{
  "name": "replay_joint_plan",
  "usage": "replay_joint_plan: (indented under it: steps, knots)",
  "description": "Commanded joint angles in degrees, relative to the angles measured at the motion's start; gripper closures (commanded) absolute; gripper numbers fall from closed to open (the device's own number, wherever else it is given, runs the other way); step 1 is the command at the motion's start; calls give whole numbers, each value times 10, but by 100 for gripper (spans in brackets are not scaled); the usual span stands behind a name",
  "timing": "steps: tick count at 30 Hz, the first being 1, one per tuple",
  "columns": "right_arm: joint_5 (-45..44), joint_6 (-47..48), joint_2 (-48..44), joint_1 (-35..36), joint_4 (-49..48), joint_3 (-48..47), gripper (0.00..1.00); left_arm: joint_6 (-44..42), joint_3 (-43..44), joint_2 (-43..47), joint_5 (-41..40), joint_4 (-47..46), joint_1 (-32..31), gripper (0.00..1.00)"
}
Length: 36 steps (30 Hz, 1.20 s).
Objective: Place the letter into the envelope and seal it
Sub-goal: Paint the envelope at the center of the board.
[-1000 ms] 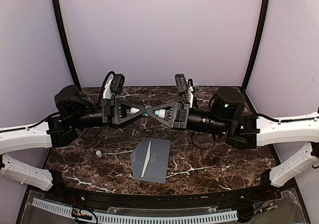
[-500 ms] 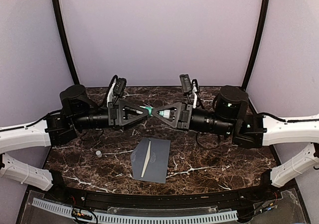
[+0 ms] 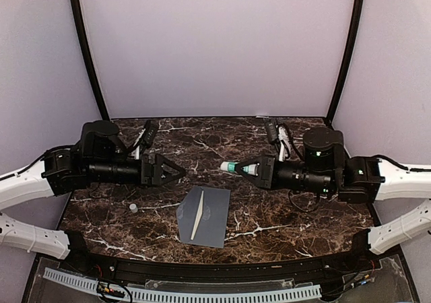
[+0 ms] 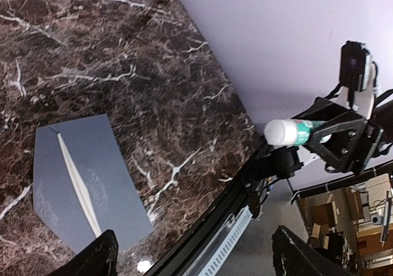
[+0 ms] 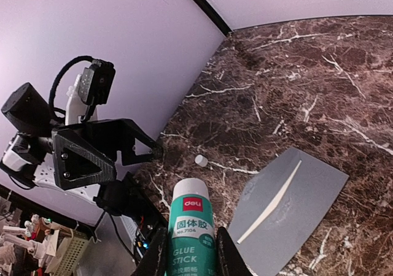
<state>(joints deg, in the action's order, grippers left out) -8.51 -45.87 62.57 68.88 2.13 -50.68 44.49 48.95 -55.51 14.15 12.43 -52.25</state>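
Clamping a glue stick point(image 5: 190, 221) in the right tool point(image 3: 248, 169), holding the left tool point(image 3: 180, 173) spread wide and empty, with the envelope point(image 3: 214, 217) flat on the bench point(image 3: 283, 212).

Both arms reach inward with forearms roughly level, so that you see the left gripper point(image 3: 180, 174) and the right gripper point(image 3: 248, 169) pointing at each other, well apart. The left gripper's jaws stand wide and hold nothing. The right gripper's jaws are clamped on a glue stick point(image 3: 231, 166), which projects toward the left gripper.
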Motion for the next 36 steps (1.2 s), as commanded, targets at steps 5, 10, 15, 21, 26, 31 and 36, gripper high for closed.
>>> replay_joint_plan:
  steps: [5,10,15,21,26,31,36]
  knots:
    - [-37,-5,31,31,30,15,90,-116,16,-93,53,84,56,15]
    - [-41,-19,64,51,0,14,90,-200,43,-168,70,90,106,17]
    - [-50,-39,88,63,-18,27,91,-264,64,-231,55,61,113,20]
    - [-52,-79,91,66,-76,80,91,-288,61,-308,61,14,113,33]
    - [-73,-83,116,79,-62,79,91,-306,60,-372,85,-7,112,48]
    - [-93,-84,158,89,-34,54,91,-302,58,-415,105,-17,112,56]
    - [-95,-79,200,90,-28,33,91,-315,67,-440,108,-6,112,60]
